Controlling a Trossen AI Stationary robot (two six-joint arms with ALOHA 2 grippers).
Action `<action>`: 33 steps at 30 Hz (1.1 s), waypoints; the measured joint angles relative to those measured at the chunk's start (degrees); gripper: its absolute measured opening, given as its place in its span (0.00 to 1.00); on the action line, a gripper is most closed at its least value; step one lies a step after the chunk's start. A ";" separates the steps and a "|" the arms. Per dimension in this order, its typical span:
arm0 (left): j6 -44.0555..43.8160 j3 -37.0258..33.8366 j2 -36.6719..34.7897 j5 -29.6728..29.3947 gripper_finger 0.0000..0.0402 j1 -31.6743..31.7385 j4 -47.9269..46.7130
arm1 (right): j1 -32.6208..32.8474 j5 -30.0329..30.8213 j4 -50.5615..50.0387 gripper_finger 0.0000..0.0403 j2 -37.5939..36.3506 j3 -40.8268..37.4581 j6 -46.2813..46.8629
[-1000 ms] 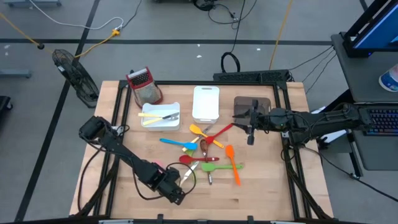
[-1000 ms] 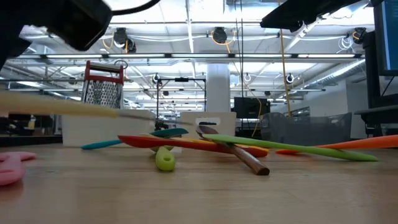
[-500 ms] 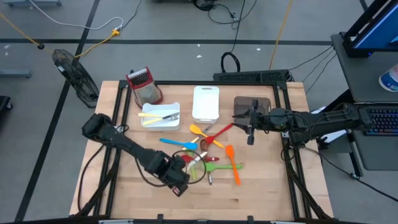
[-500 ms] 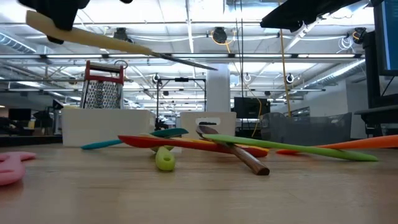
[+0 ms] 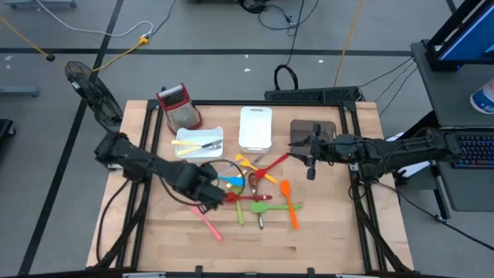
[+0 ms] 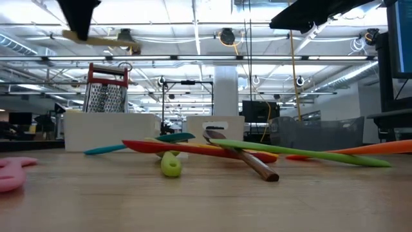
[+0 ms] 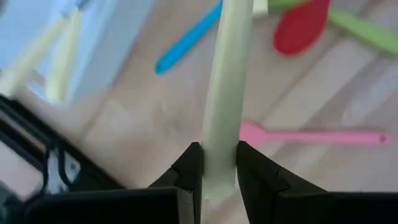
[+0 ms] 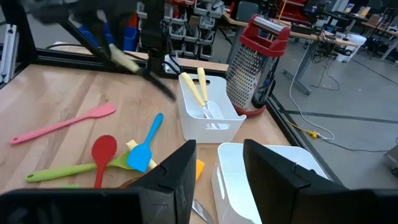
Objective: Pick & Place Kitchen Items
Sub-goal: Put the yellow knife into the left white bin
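The left gripper [image 7: 219, 163] hangs above the table's left-middle, pinching a cream utensil [image 7: 231, 81], apparently a knife, by its handle, lifted clear of the wood. A pink spatula [image 5: 208, 224] lies below it. The remaining utensils [image 5: 262, 189] sit piled centrally. Far right, the right gripper [image 8: 217, 163] waits over the brown tray [image 5: 316, 126], fingers spread, empty.

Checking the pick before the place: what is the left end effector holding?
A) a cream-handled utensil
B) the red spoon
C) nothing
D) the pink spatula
A: in the left wrist view, the left end effector is closed on the cream-handled utensil, lifted above the pink spatula on the table.
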 joint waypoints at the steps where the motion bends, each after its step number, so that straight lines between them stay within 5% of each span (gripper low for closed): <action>1: 0.29 -1.09 -1.29 -0.55 0.18 0.77 0.50 | 0.00 0.00 -0.03 0.32 0.00 0.00 0.00; 14: 7.46 -21.83 -20.23 -2.03 0.18 11.00 -0.03 | -0.02 0.00 0.00 0.32 0.02 -0.02 -0.40; 33: 46.15 -30.16 -21.72 -7.54 0.18 31.61 0.12 | -0.02 0.02 0.00 0.32 0.00 -0.02 0.17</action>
